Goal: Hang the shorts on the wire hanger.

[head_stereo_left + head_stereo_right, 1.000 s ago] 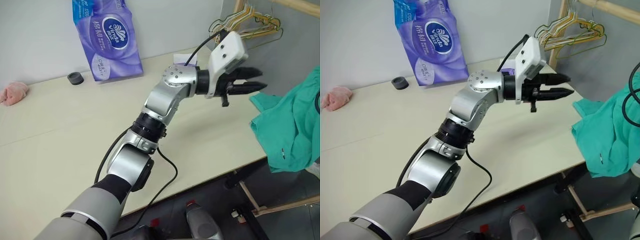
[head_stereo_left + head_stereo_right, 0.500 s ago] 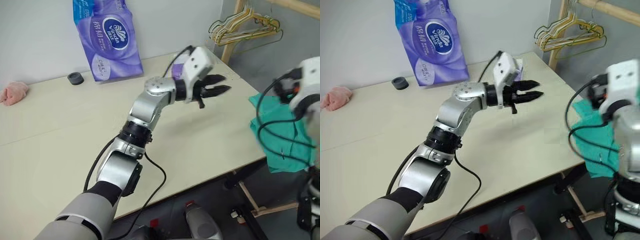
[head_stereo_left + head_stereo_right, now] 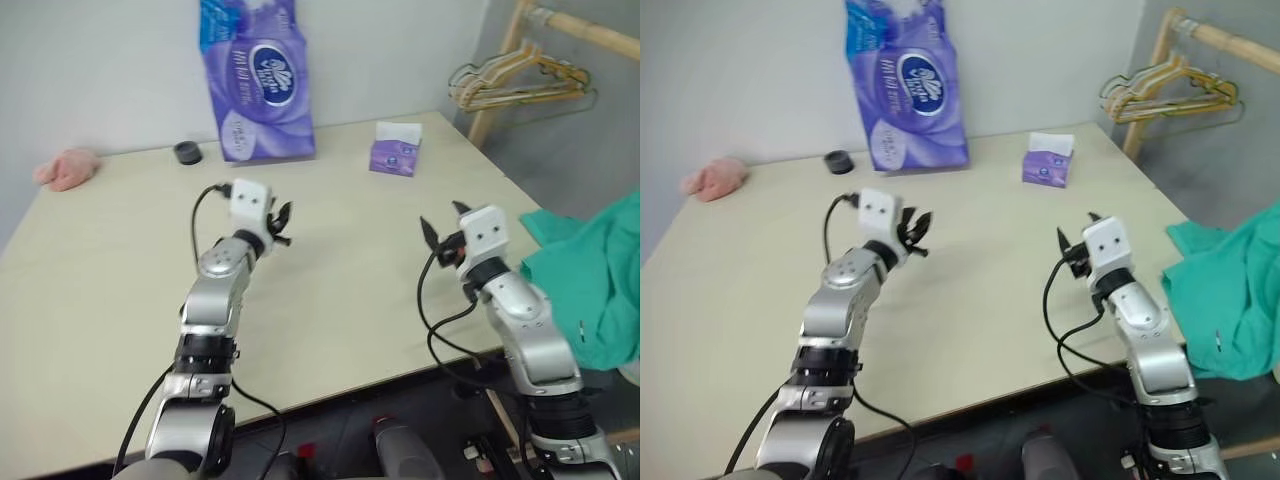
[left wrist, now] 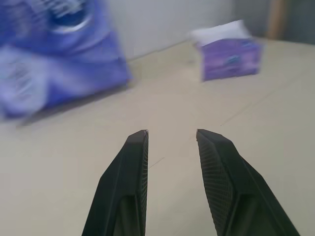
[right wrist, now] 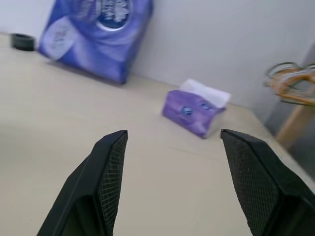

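Both hands are held empty above the worktop (image 3: 330,300), apparently in readiness. The left hand (image 4: 170,140) is spread narrowly, the right hand (image 5: 172,140) widely. The shorts (image 3: 600,270) are draped beyond the worktop's right edge; hangers (image 3: 520,85) hang from a rail behind it.

Table (image 3: 350,300): smooth matt cream top. Shorts (image 3: 590,285): thin teal cloth, soft folds, far right. Tissue pack (image 3: 258,85): glossy purple plastic film, crinkled. Tissue box (image 3: 396,155): purple, white paper sheet at its top. Rack pole (image 3: 585,25): pale bare wood. Wire hangers (image 3: 520,85): thin metal. Left gripper (image 4: 170,142): black matt fingers, fine-textured pads. Pink cloth lump (image 3: 67,168): fuzzy.
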### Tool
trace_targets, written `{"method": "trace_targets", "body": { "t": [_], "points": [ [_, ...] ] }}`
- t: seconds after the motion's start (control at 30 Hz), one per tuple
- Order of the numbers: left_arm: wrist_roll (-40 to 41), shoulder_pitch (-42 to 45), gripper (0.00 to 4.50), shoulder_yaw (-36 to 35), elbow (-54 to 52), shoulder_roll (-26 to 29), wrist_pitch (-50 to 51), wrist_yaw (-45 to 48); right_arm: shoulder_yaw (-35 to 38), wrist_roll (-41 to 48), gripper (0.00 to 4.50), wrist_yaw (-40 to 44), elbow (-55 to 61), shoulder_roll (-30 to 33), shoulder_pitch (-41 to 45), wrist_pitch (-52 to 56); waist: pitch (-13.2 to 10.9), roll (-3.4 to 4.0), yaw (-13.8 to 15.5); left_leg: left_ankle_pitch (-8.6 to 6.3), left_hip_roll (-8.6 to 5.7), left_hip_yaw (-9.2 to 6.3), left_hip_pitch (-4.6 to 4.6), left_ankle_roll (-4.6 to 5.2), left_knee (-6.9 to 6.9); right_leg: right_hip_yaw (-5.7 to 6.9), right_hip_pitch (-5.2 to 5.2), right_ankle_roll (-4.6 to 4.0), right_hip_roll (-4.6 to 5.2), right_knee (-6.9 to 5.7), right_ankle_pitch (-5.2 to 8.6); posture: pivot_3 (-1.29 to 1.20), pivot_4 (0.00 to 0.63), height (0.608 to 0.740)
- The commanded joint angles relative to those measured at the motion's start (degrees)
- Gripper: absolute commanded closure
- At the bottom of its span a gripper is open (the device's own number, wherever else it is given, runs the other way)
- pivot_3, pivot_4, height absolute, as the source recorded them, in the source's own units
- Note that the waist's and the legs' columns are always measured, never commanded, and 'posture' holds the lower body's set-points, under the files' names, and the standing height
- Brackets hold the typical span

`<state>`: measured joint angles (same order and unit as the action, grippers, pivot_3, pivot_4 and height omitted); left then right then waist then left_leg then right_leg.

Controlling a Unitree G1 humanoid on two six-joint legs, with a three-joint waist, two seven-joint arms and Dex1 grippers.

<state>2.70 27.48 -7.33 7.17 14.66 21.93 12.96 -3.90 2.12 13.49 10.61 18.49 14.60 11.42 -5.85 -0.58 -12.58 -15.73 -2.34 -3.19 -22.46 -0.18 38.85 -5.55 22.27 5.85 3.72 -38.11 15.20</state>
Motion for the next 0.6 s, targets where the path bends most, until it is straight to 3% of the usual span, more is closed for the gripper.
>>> {"method": "trace_targets", "body": {
  "t": [0.03, 0.33, 0.6],
  "points": [
    [-0.6, -4.3, 2.85, -2.8, -3.2, 0.7, -2.0, -3.6, -1.1, -0.6, 1.29, 0.3, -3.0, -2.4, 0.3, -6.0, 0.2, -0.14, 2.0, 0.02, 0.0, -0.01, 0.01, -0.04, 0.0, 0.01, -0.01, 0.0, 0.01, 0.0, -0.02, -0.04, 0.042, 0.74],
    [5.2, -10.7, 2.85, -7.8, -2.3, -0.5, -6.5, -3.0, -2.1, 0.3, 1.29, 0.9, -7.4, -8.6, -3.6, -10.7, 1.0, -0.76, 10.0, 0.36, 0.04, -0.36, 0.12, -0.58, -0.03, 0.45, -0.01, -0.29, -0.05, 0.05, -0.32, 0.02, 0.023, 0.74],
    [8.2, -9.0, 2.85, -8.2, -0.6, -1.0, -9.2, -1.9, 0.0, 0.1, 1.29, -1.0, -8.2, -9.9, -4.6, -9.6, 1.8, -0.78, 11.0, 0.4, -0.01, -0.34, 0.68, -0.62, -0.1, 0.5, -0.55, -0.4, -0.4, 0.24, -0.4, 0.01, 0.025, 0.74]
  ]
}}
